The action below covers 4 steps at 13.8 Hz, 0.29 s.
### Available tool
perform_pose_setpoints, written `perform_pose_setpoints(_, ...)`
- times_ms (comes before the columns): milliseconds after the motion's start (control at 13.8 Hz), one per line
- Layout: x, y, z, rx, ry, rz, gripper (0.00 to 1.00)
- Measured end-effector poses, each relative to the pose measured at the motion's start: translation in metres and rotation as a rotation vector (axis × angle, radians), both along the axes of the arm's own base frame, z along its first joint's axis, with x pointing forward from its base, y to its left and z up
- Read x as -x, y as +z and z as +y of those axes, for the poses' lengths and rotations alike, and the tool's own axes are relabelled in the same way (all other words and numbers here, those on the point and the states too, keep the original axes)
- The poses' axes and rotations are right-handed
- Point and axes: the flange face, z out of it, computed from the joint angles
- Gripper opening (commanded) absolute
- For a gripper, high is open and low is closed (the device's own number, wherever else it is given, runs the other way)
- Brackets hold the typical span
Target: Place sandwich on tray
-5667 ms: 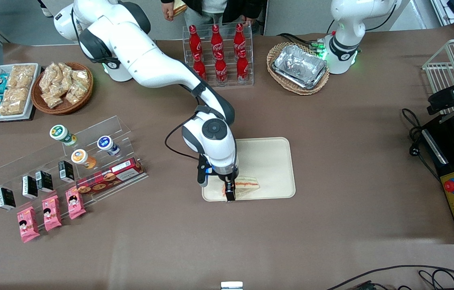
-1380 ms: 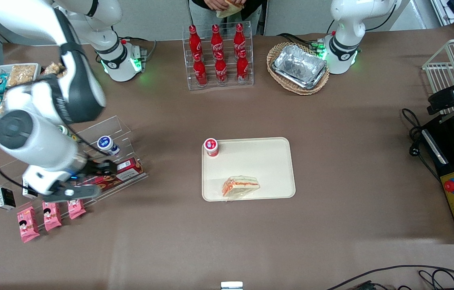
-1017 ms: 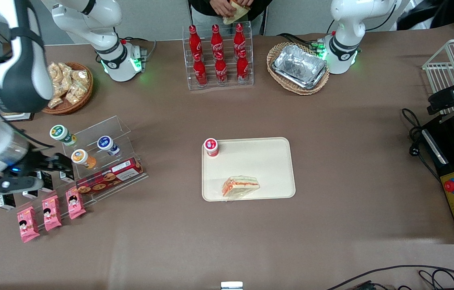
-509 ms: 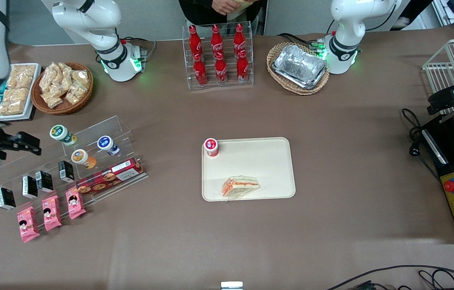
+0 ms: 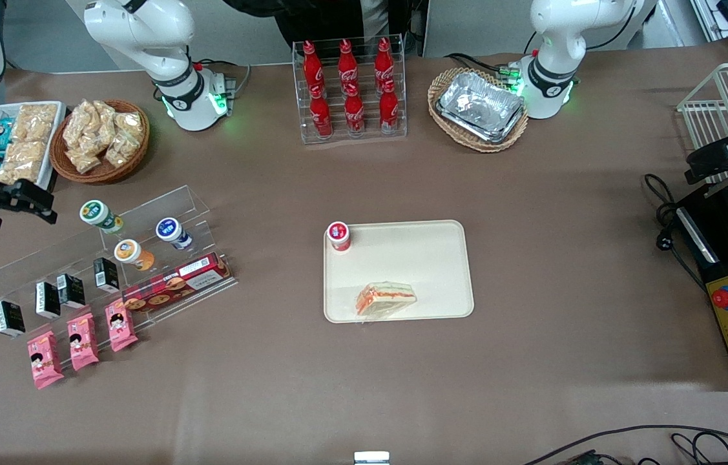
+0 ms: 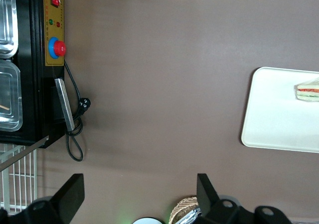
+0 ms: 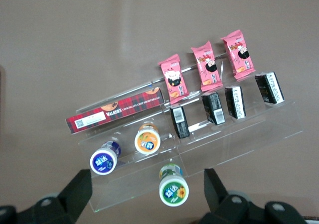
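Observation:
The sandwich (image 5: 386, 298), a clear-wrapped wedge with orange-red filling, lies flat on the cream-beige tray (image 5: 428, 258), at the tray's edge nearer the front camera. Both also show in the left wrist view, the sandwich (image 6: 309, 90) on the tray (image 6: 274, 119). My gripper (image 5: 41, 203) hovers far off toward the working arm's end of the table, above the clear display rack (image 5: 144, 213). In the right wrist view the gripper (image 7: 147, 199) is open and empty, its fingers (image 7: 75, 191) wide apart over a green-lidded cup (image 7: 173, 191).
A red-lidded cup (image 5: 338, 235) stands on the tray's corner. The rack holds cups, small black cartons, a biscuit box (image 5: 176, 283) and pink snack packets (image 5: 83, 341). Cola bottles (image 5: 349, 90), a snack basket (image 5: 102, 139) and a foil-tray basket (image 5: 480, 108) stand farther back.
My gripper has let go of the sandwich, left it on the tray and swung away to the working arm's end, over the display rack. The sandwich has not moved since.

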Motion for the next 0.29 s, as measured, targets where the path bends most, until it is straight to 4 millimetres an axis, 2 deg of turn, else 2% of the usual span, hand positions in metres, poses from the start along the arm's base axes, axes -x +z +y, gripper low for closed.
perform_pose_setpoints(291, 0.0067, 0.0010, 0.0010, -0.001, 0.000, 0.000, 1.00)
